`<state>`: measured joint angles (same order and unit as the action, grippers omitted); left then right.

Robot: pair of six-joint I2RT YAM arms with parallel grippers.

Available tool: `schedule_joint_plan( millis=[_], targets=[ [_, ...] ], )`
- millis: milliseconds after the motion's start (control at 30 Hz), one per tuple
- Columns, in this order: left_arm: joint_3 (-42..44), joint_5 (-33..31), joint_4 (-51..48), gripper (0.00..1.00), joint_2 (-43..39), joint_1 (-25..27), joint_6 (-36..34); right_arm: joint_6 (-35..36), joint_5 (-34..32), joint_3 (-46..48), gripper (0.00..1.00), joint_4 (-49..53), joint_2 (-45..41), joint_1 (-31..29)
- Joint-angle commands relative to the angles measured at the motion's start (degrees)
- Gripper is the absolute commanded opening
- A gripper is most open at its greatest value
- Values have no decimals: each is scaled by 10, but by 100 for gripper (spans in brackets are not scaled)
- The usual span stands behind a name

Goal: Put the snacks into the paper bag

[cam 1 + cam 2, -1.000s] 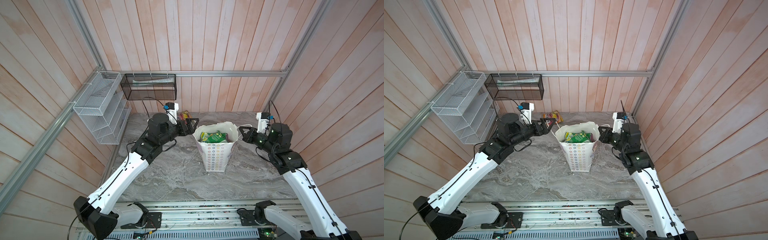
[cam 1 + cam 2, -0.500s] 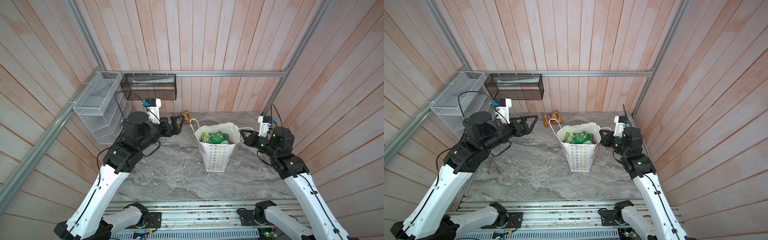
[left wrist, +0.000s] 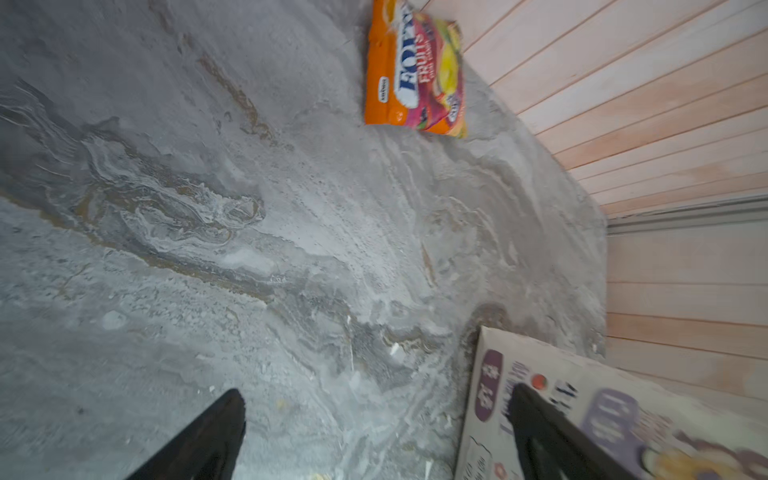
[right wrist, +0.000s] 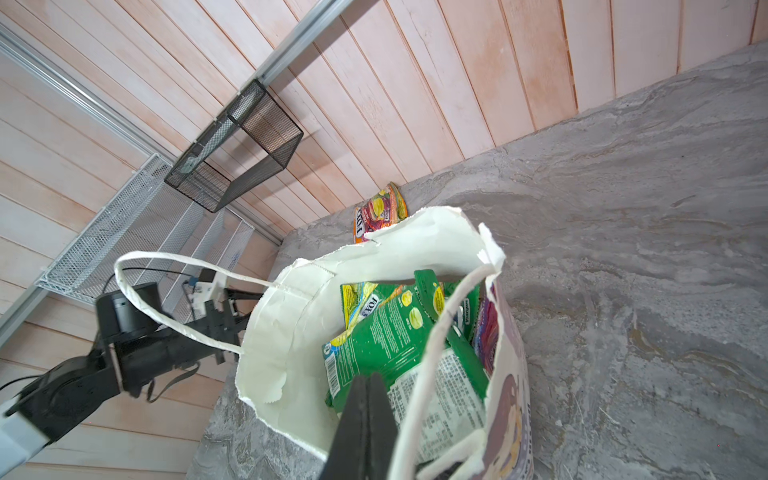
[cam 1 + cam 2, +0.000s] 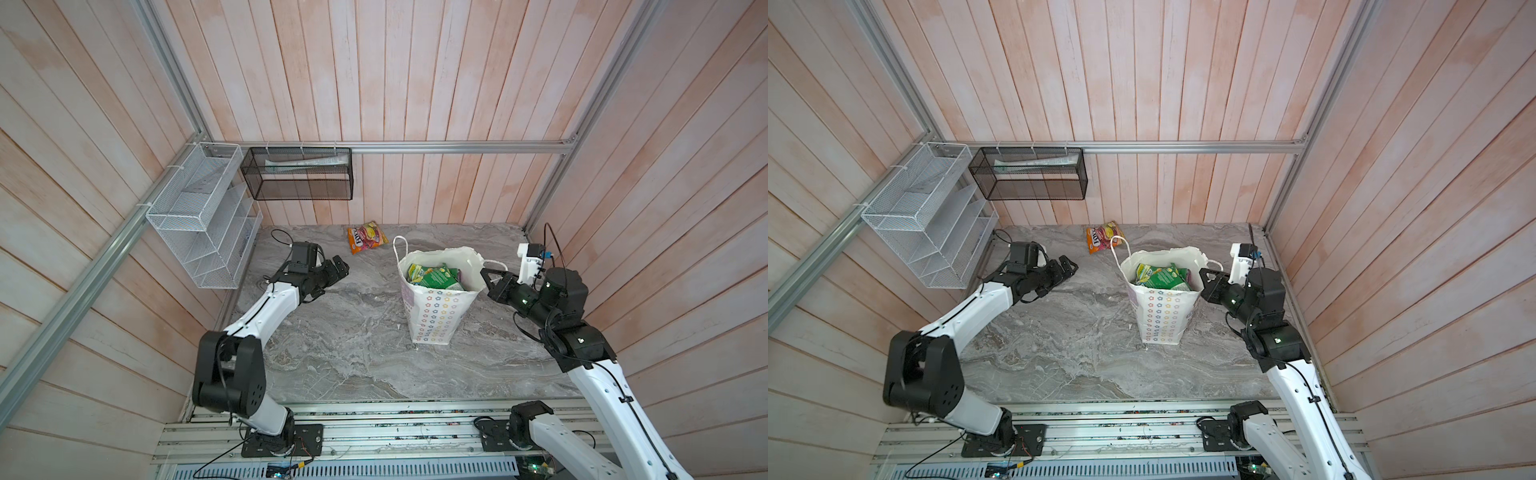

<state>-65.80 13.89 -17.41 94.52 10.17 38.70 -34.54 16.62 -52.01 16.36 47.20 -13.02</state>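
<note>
- The paper bag (image 5: 436,320) (image 5: 1163,320) stands upright on the grey marble-patterned table (image 5: 353,357), right of centre. Its mouth is open and its flower-printed side faces near.
- Snacks inside: green packets (image 5: 434,276) (image 5: 1160,276) (image 4: 386,332) are piled close to the rim. In the right wrist view, the edge of a purple-pink packet (image 4: 486,328) sits against the bag's right wall.
- The right gripper (image 5: 484,272) (image 5: 1202,272) (image 4: 365,378) is at the bag's right rim with its jaws pressed together and nothing visible between them. Its tip points over the opening, above the green packets. A white cord handle (image 4: 440,324) passes just beside the fingers; contact cannot be determined.
- The left gripper (image 5: 340,268) (image 5: 1068,266) (image 3: 376,392) sits low over the table, left of the bag and well apart from it. Its jaws are spread wide and hold nothing.
- One orange-pink packet (image 5: 368,243) (image 5: 1102,237) (image 3: 415,75) (image 4: 380,210) marked "FOX'S" lies flat at the table's far edge. It is near the back wall, beyond the bag and apart from both grippers.
- A white wire rack (image 5: 199,220) hangs on the left wall, and a black mesh basket (image 5: 299,174) hangs on the far wall.
</note>
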Motion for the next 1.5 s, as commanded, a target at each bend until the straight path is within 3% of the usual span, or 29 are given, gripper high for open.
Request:
schedule_joint_plan(
  millis=[0, 200, 467, 767, 933, 1067, 1267, 1367, 1467],
  targets=[
    [-63, -20, 92, 99, 94, 3, -3, -6, 7, 17, 0, -13, -18, 1],
    [-246, -23, 52, 98, 273, 5, -76, -1, 16, 38, 0, -24, -6, 2],
    [-463, -42, -51, 98, 424, 5, -224, 6, 47, 55, 0, -40, 11, 2],
    [-667, -40, -121, 93, 561, 4, -257, 18, 71, 33, 0, -35, 45, 4],
    [-711, -24, -104, 88, 599, 10, -256, 13, 75, 35, 0, -37, 50, 4],
    [-792, -58, -153, 74, 641, 11, -235, 11, 76, 32, 0, -34, 56, 5],
    [-771, -24, -132, 51, 635, 13, -215, 9, 69, 28, 0, -30, 54, 6],
    [-760, 13, -133, 45, 636, 21, -203, 8, 71, 20, 0, -26, 57, 7],
    [-750, 5, -145, 39, 639, 32, -185, 7, 71, 13, 0, -22, 60, 7]
  ],
)
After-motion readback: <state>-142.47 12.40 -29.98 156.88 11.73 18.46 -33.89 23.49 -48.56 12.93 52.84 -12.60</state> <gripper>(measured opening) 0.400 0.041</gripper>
